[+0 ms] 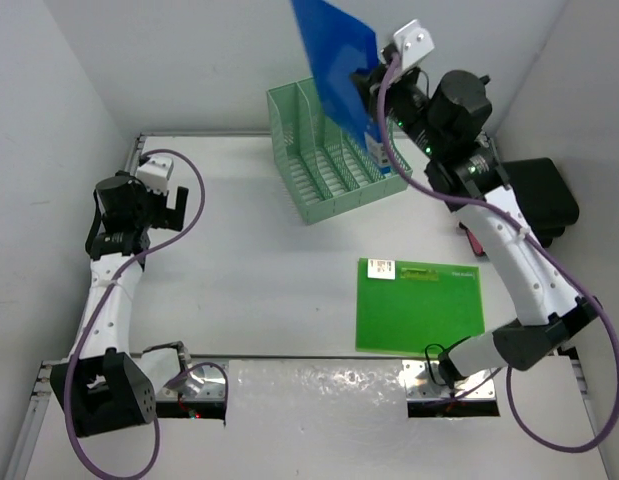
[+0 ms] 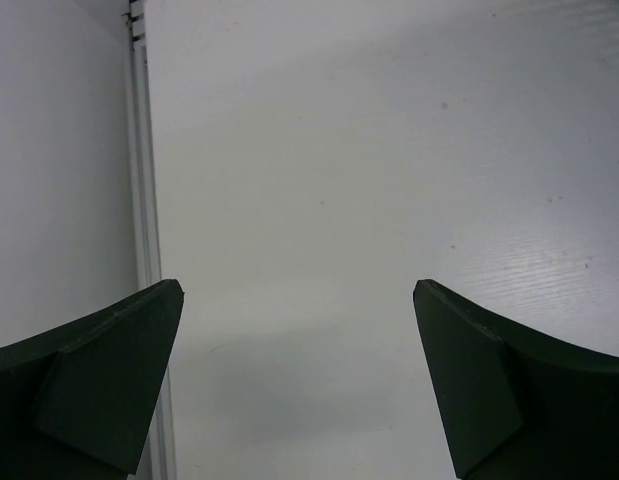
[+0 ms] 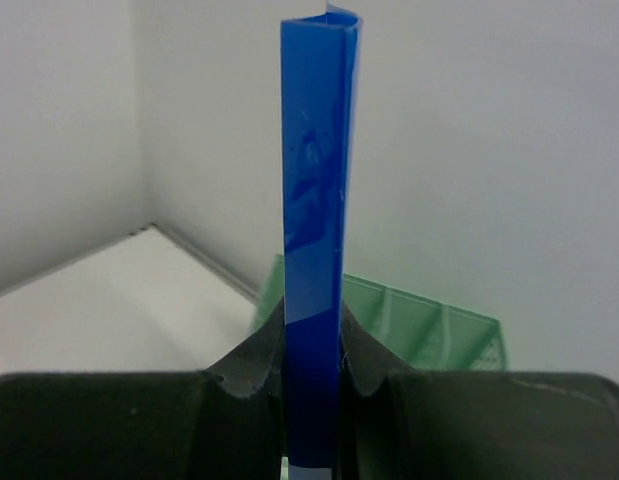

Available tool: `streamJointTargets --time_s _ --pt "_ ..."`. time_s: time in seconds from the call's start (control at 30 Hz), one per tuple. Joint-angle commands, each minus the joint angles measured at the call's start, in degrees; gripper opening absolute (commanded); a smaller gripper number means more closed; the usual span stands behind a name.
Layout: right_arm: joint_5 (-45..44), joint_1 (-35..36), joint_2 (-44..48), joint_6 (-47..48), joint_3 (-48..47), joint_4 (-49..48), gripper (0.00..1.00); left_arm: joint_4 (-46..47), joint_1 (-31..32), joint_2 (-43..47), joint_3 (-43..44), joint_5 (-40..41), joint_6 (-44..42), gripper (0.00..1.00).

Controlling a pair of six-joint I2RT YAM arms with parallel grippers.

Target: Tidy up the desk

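My right gripper [image 1: 372, 88] is shut on a blue folder [image 1: 336, 60] and holds it upright, high above the mint-green slotted file rack [image 1: 324, 160] at the back of the white desk [image 1: 259, 270]. In the right wrist view the blue folder [image 3: 317, 220] stands edge-on between my fingers [image 3: 257, 362], with the rack [image 3: 429, 330] below and behind. A green folder [image 1: 419, 304] lies flat on the desk at the front right. My left gripper [image 1: 171, 205] is open and empty over the desk's left side; its fingers [image 2: 109, 370] frame bare desk [image 2: 319, 200].
A black object [image 1: 545, 195] sits at the desk's right edge behind my right arm. A metal rail [image 2: 144, 180] runs along the desk's left edge beside the grey wall. A sheet of clear plastic [image 1: 319, 395] lies at the front edge between the arm bases.
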State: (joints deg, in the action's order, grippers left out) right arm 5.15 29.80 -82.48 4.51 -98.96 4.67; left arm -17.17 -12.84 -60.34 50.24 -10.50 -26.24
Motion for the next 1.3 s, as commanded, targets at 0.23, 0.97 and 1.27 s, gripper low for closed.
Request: streamJointTargets --time_s 0.23,0.97,1.27 --pt "3.8 -7.9 -8.8 -8.6 -3.6 -1.1 0.00 6.9 -0.2 -2.7 -0.9 -4.4 0.4 1.00" --pt "-1.2 -8.7 -20.4 -10.9 0.9 -20.2 0.00 9.9 -0.1 -5.7 -3.1 -3.7 -1.6 1.00" --pt "-0.6 -8.6 -17.9 -12.4 15.6 -42.6 0.00 11.7 -0.2 -8.7 -3.0 -3.5 -1.6 1.00"
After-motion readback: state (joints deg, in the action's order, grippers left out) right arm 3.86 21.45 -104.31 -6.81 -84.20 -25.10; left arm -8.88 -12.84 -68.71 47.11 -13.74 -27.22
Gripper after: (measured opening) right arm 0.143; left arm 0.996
